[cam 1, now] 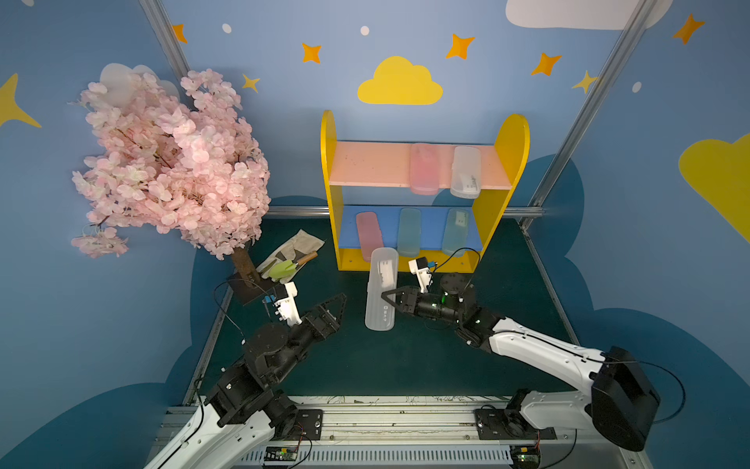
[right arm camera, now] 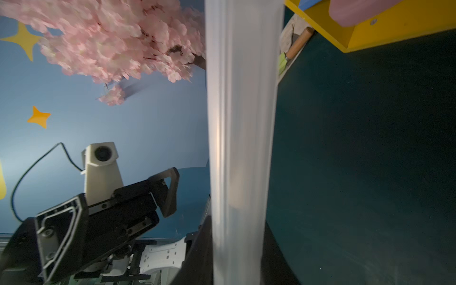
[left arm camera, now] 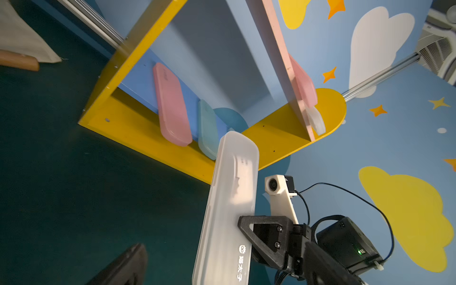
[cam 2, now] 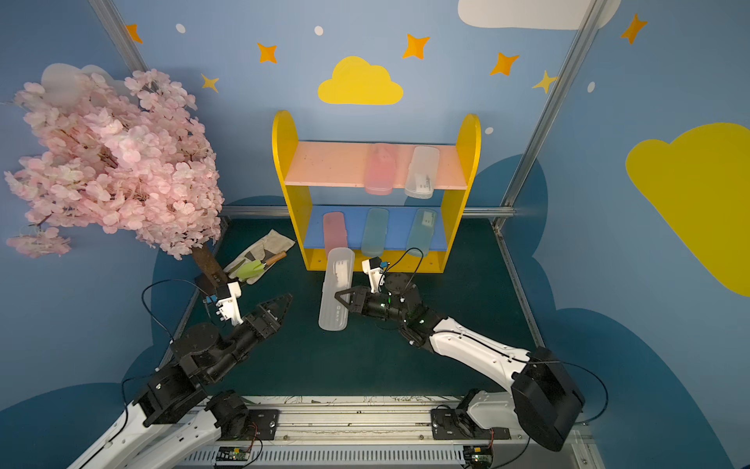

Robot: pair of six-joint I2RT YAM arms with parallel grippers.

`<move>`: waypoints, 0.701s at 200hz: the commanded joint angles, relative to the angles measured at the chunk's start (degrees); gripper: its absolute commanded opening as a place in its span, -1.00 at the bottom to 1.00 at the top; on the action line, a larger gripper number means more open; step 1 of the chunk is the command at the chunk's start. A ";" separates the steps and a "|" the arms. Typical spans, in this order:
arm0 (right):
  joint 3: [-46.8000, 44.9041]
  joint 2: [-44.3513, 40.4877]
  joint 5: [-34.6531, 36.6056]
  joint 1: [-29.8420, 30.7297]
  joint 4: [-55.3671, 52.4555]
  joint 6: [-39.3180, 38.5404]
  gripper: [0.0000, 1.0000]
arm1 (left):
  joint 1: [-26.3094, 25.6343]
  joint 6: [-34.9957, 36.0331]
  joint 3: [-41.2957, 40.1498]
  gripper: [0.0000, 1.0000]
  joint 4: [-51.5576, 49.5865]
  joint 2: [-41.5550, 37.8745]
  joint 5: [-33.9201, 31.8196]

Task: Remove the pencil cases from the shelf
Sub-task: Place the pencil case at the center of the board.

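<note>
Your R gripper (cam 1: 387, 298) clamps the clear case (cam 1: 381, 268) near mid-length; L gripper (cam 1: 339, 310) hangs wide open. Case prob. light, stiff, slick: pinch broad faces, centre.

Printed in white near one end of the white pencil case (left arm camera: 229, 197): a small round face logo and three Chinese characters (left arm camera: 243, 267), probably 猫太子; on the white label (cam 1: 466, 181) of the clear case (cam 1: 466, 160) and on that of the far-right teal case (cam 1: 455, 237), only dark marks too small to read.
</note>
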 commanded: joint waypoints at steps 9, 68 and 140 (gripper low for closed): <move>2.04 7.60 4.96 4.39 3.57 -0.57 -0.56 | 0.12 5.11 3.23 1.00 -9.64 -2.09 -7.28; 8.93 23.82 11.57 10.94 10.61 4.00 -0.62 | 0.10 3.74 0.69 1.00 -12.41 -7.17 -12.13; 19.26 38.94 9.51 11.30 14.54 12.50 -0.64 | 0.08 3.61 0.47 1.00 -14.14 -8.62 -12.37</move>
